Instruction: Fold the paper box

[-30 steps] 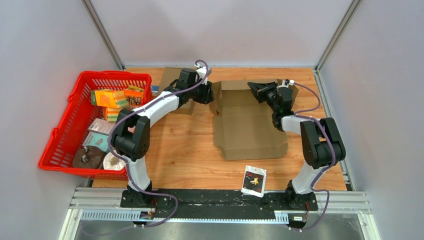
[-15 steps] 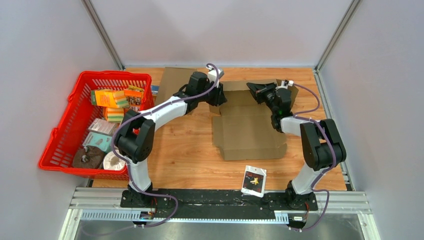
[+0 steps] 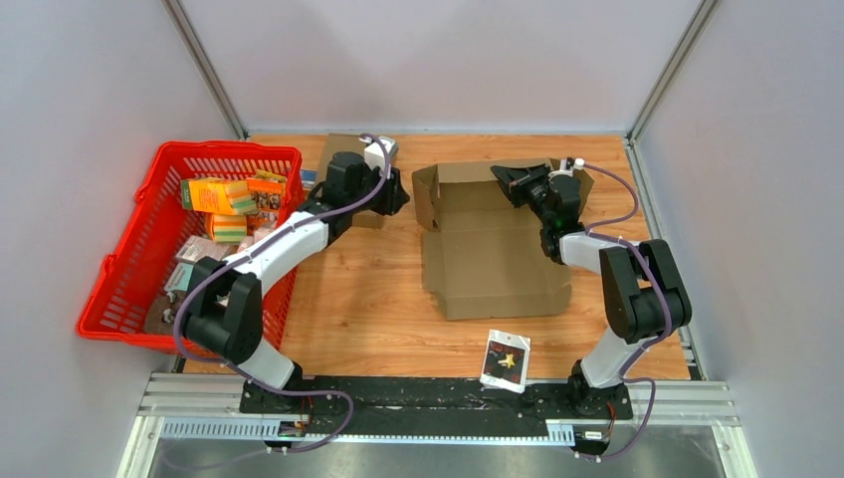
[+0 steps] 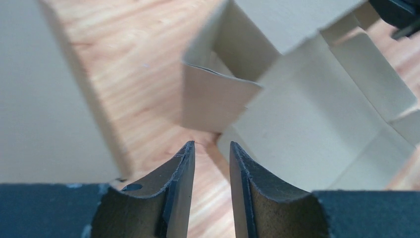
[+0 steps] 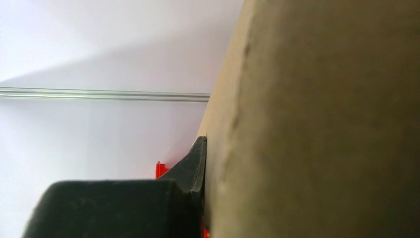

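The paper box lies as an unfolded brown cardboard sheet in the middle of the table, its back wall and left side flap raised. My right gripper is shut on the back wall's top edge; in the right wrist view the cardboard fills the right side against the one visible finger. My left gripper is open and holds nothing, just left of the box. In the left wrist view its fingertips point at the raised side flap, a short way off it.
A second flat cardboard piece lies at the back under the left arm. A red basket with several packets stands at the left. A small printed packet lies near the front edge. Grey walls enclose the table.
My left gripper reached right to the box's left flap, then drew back left. The flap now stands upright. The right gripper has held still on the back wall.
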